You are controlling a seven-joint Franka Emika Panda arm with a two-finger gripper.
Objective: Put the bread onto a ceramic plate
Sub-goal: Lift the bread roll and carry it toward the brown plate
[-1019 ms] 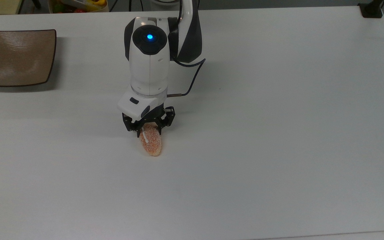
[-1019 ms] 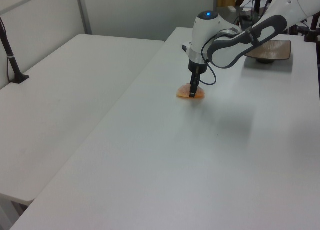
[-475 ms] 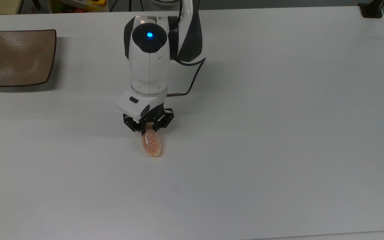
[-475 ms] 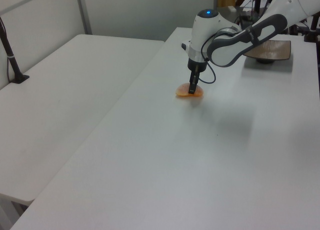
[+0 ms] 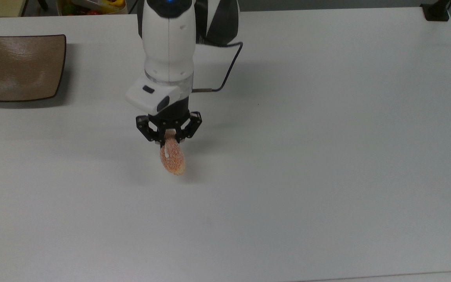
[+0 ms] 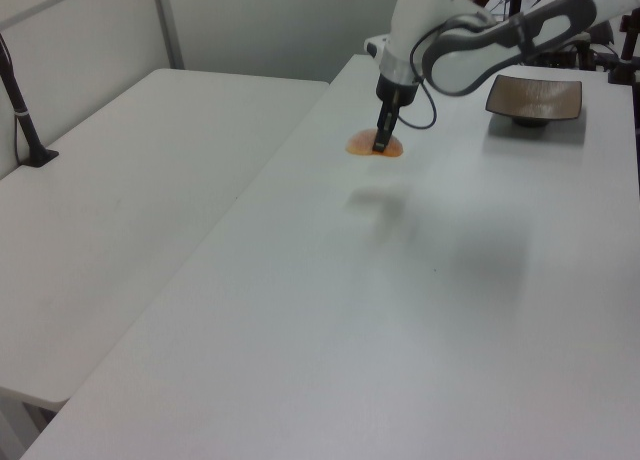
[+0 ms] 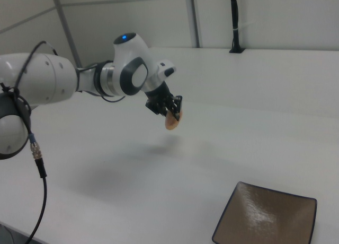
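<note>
White counter (image 5: pixel 327 156), bare middle: my pincer (image 5: pixel 169 138) clenches the bread (image 5: pixel 172 158) by one end, aloft. Ceramic plate (image 5: pixel 20 66) at far corner. Risk: end-grip slips, bun drops.

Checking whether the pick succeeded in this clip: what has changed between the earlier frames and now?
The gripper, shut on the bread, has risen and carried it off the table; in the right view the bun hangs in the air above its shadow. A second ago it lay on the tabletop between the fingers. The ceramic plate has stayed in place, with nothing on it.
</note>
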